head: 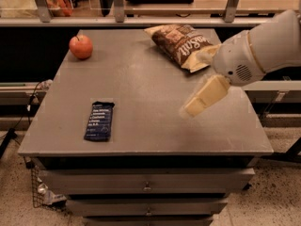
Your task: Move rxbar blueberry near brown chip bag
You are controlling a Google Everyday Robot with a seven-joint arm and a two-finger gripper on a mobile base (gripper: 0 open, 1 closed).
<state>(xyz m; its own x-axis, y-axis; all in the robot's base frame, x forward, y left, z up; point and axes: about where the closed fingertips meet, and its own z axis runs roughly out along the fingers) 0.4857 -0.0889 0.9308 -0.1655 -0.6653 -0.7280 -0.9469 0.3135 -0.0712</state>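
Note:
The rxbar blueberry (99, 121), a small flat navy wrapper with pale text, lies on the grey table (141, 84) near its front left. The brown chip bag (181, 44), puffy with cream ends and pale lettering, lies at the table's back right. My gripper (201, 97) hangs over the right part of the table, below the chip bag and well to the right of the bar. It holds nothing that I can see.
A red apple (81, 46) sits at the table's back left corner. My white arm (263, 44) reaches in from the right edge. Drawers (146, 186) are under the tabletop. A rail and shelf run behind the table.

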